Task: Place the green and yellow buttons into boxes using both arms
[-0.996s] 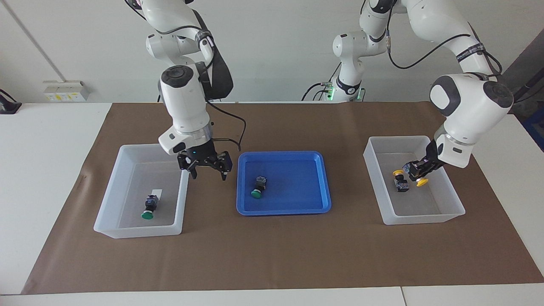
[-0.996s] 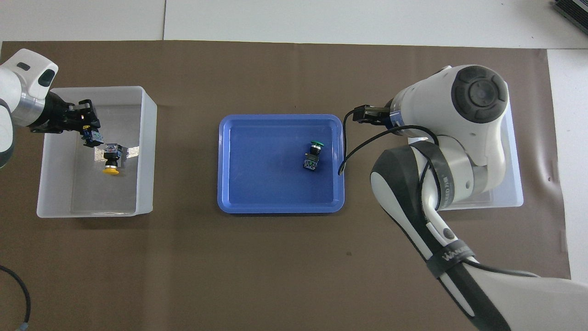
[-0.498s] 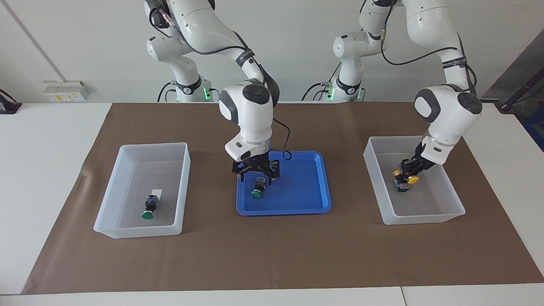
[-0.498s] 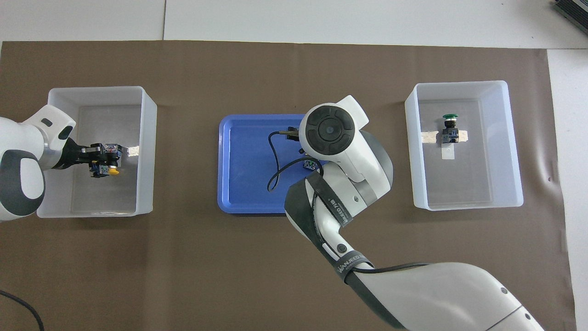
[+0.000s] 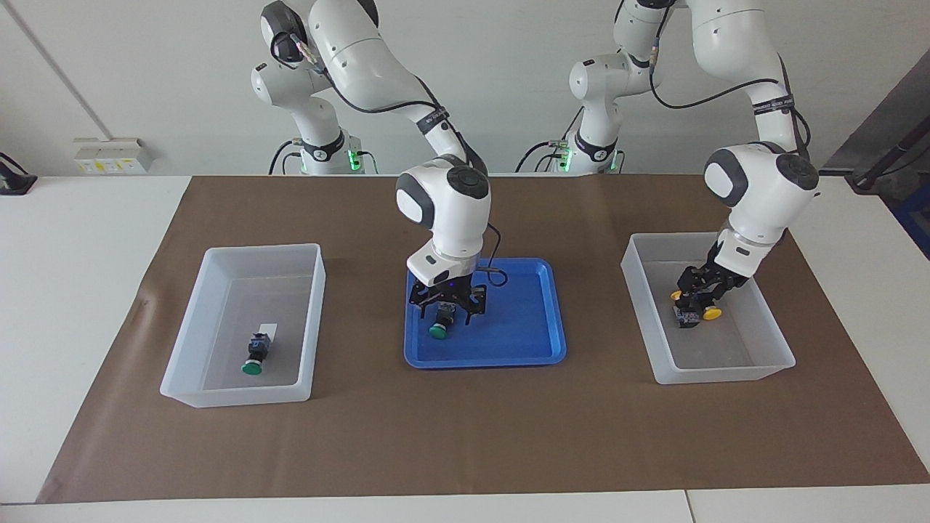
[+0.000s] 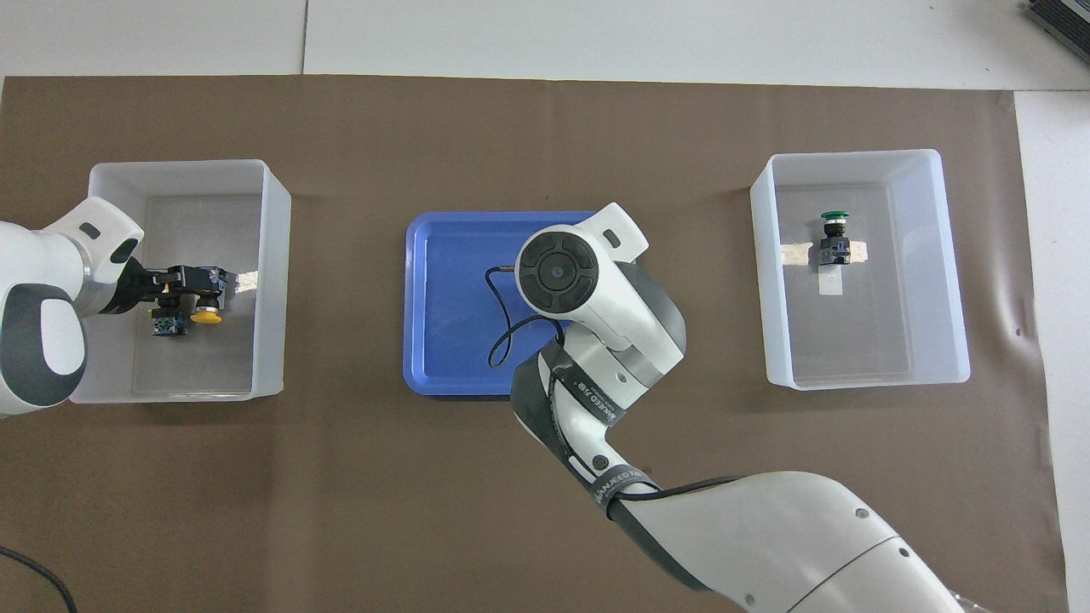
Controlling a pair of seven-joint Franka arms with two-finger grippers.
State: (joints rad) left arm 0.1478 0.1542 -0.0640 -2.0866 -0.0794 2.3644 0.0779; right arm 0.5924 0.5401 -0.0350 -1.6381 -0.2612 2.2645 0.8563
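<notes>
A brown paper mat (image 5: 465,436) covers the desk (image 5: 73,240). A blue tray (image 5: 523,319) sits mid-desk between two translucent white boxes.

The right hand (image 5: 447,305) is low in the tray, fingers spread on both sides of a green button (image 5: 439,328); in the overhead view the arm hides the button.

The box toward the right arm's end (image 5: 240,392) holds another green button (image 6: 833,230) lying by a small white label (image 6: 830,281) with no readable writing.

The left hand (image 5: 699,294) reaches into the other box (image 5: 726,374), over two yellow buttons (image 6: 204,315); whether it pinches one I cannot tell. Its arm band (image 5: 774,107) bears tiny unreadable lettering.
</notes>
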